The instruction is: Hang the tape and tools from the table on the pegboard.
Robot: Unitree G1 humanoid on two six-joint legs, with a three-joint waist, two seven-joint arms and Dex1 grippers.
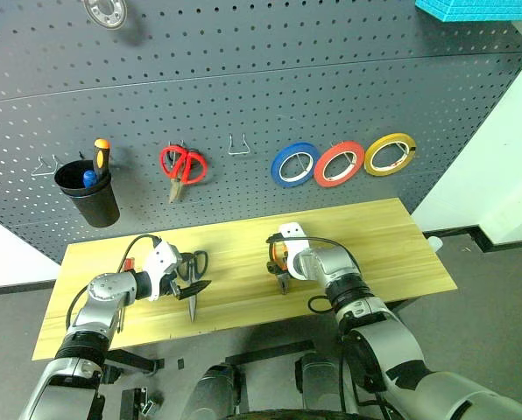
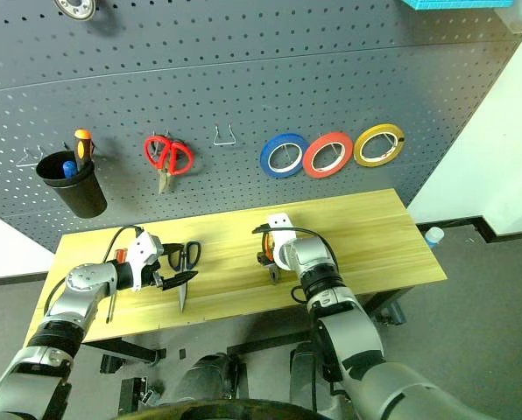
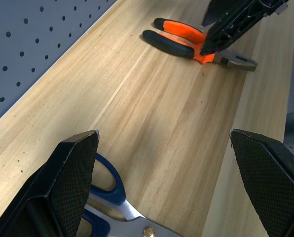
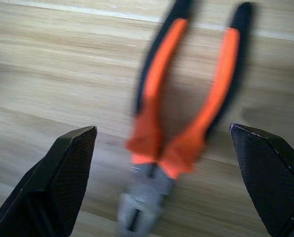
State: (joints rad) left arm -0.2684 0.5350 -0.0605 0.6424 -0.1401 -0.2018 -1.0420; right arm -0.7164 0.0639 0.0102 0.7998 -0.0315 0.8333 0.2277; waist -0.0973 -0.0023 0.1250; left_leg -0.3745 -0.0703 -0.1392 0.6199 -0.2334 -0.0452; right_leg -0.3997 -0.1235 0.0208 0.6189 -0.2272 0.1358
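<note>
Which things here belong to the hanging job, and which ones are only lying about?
For the job:
- scissors on the table
- pliers on the table
- red tape, on the pegboard

Just there:
- blue tape
- yellow tape
- red scissors
- black cup

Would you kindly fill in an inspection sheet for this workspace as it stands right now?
Surface: table, light wood grain, bare on the right.
Job's things: scissors and pliers lie flat on the table; red tape hangs on the pegboard between a blue roll and a yellow roll.
Clutter: red-handled scissors on a hook; black cup holding a screwdriver.
Grippers: left gripper over the scissors, jaws open; right gripper over the pliers, jaws open.
Cables: black cable looping at the left wrist.
Surroundings: dark floor, white wall to the right.
</note>
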